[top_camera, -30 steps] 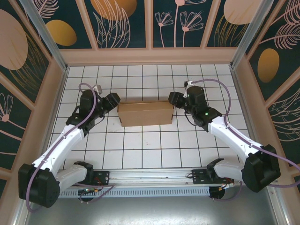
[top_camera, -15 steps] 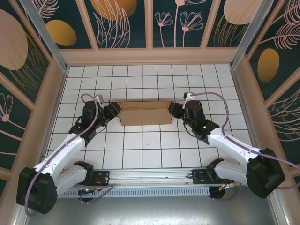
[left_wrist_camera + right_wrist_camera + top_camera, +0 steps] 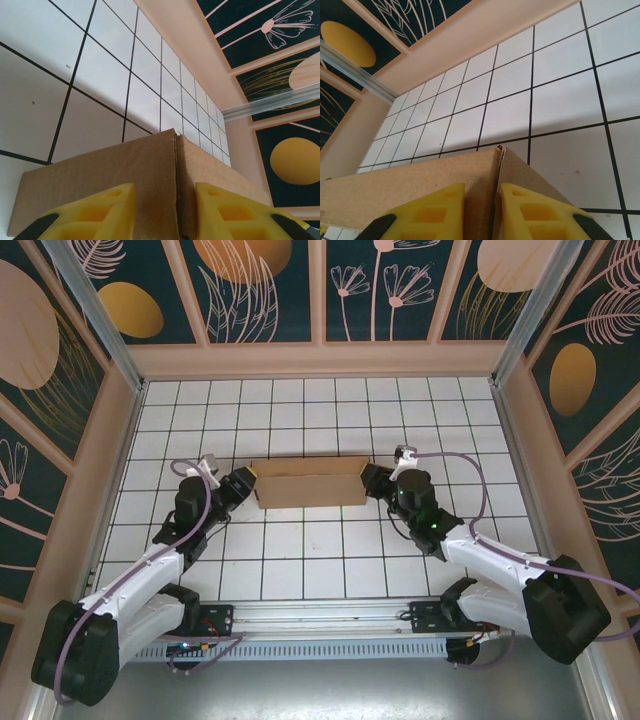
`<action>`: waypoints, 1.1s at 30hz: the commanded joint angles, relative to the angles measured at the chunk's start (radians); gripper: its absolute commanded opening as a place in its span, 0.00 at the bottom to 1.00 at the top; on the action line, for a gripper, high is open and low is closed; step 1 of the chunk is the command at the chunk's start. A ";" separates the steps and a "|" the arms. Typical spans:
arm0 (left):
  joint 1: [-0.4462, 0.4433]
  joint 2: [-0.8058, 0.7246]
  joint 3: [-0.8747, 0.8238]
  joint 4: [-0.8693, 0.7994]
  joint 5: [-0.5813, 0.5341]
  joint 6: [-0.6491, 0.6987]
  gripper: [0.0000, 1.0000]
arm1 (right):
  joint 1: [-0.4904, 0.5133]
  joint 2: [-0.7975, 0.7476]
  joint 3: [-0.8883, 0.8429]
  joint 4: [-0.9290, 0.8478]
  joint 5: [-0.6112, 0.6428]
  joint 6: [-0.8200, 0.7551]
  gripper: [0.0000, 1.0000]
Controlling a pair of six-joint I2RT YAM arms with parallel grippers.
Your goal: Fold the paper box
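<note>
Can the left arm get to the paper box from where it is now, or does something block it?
Likely yes. The left gripper sits at the left end of the paper box. Its yellow fingers straddle a box corner, with nothing in between.

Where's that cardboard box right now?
In the top view, the paper box is mid-table on the white grid, between the left gripper and right gripper at its ends.

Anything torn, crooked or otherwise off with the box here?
Nothing stands out. The box lies roughly in line with the tile grid, between the left gripper and right gripper. Its cardboard looks untorn. The wrist views show only a narrow seam at each end corner.
</note>
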 commanded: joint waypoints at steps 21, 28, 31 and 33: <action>0.003 0.076 0.120 -0.155 0.143 0.003 0.34 | 0.000 0.071 0.256 -0.231 -0.290 0.017 0.33; 0.005 0.247 0.310 -0.136 0.082 0.031 0.31 | -0.097 0.211 0.455 -0.260 -0.351 -0.018 0.32; 0.016 0.345 0.402 -0.127 0.064 0.045 0.34 | -0.186 0.262 0.510 -0.219 -0.412 -0.015 0.32; 0.029 0.416 0.438 -0.081 0.083 0.035 0.34 | -0.223 0.297 0.538 -0.196 -0.449 -0.030 0.32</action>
